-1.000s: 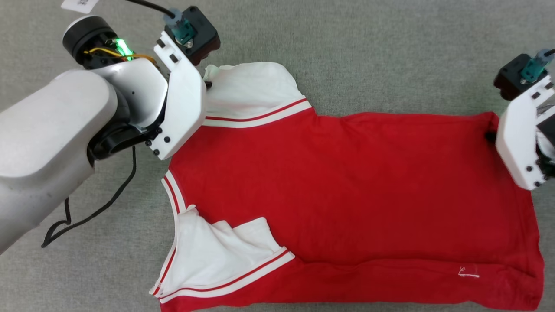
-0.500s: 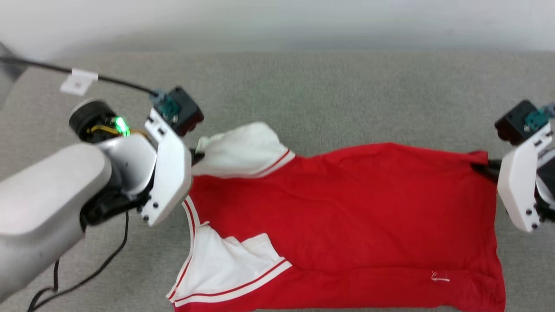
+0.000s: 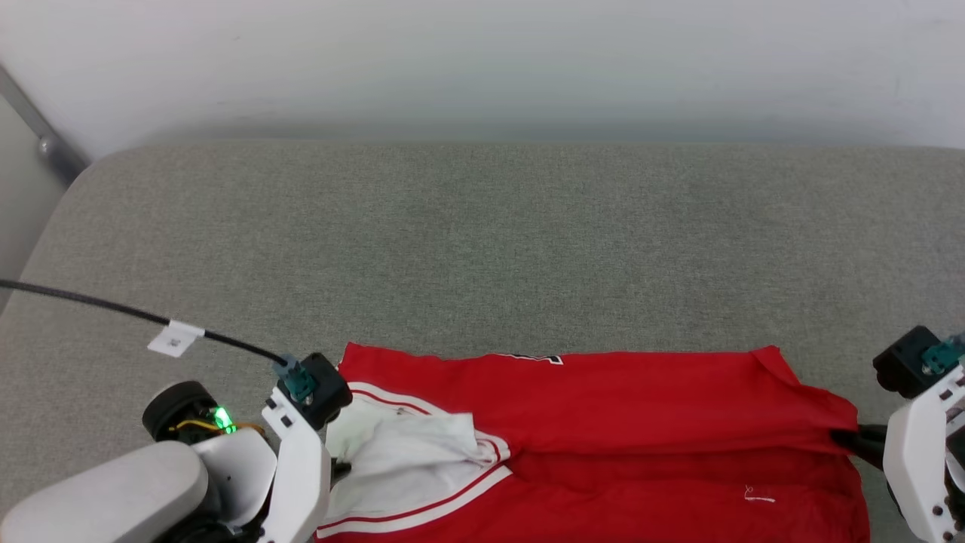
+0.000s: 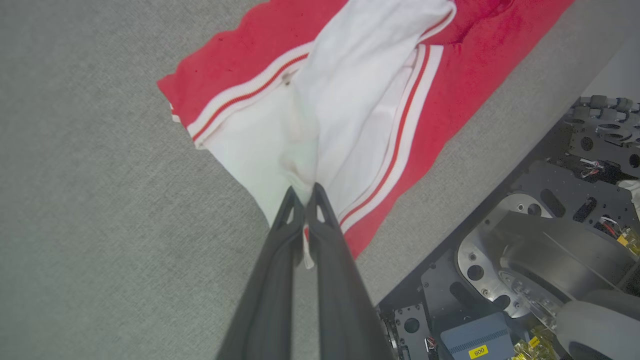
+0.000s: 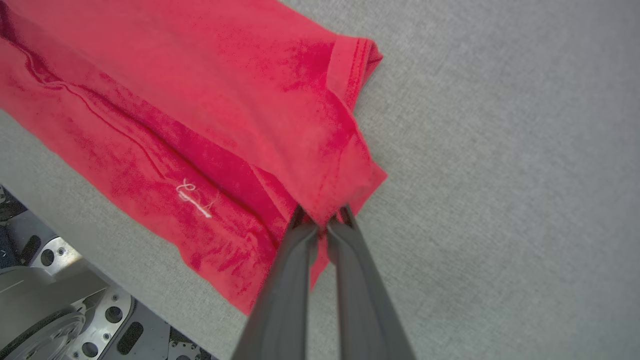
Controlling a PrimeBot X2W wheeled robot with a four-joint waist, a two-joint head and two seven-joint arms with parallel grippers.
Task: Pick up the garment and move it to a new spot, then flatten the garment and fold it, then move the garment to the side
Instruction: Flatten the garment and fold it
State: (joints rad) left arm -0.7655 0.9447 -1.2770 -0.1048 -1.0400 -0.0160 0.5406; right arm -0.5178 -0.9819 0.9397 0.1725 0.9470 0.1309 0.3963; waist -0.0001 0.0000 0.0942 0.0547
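The garment (image 3: 618, 407), a red T-shirt with white sleeves and striped trim, lies doubled over along the near edge of the grey surface. My left gripper (image 3: 341, 467) is at the lower left, shut on the white sleeve (image 4: 345, 115), whose fabric bunches between the dark fingertips of this gripper (image 4: 304, 194). At the lower right, my right gripper (image 3: 859, 439) is shut on the red hem corner. In the right wrist view that gripper (image 5: 322, 220) pinches the corner of the garment (image 5: 225, 100), and the fabric rises from the surface toward it.
The grey padded surface (image 3: 482, 249) stretches far beyond the garment to a white wall (image 3: 482, 60). A black cable with a white tag (image 3: 175, 338) runs in from the left. The robot's metal base (image 4: 540, 260) lies just past the near edge.
The head camera has tilted up. Both grippers have carried the garment's far edge toward the near edge, so the shirt is now folded over itself. The top sleeve lies over the lower one.
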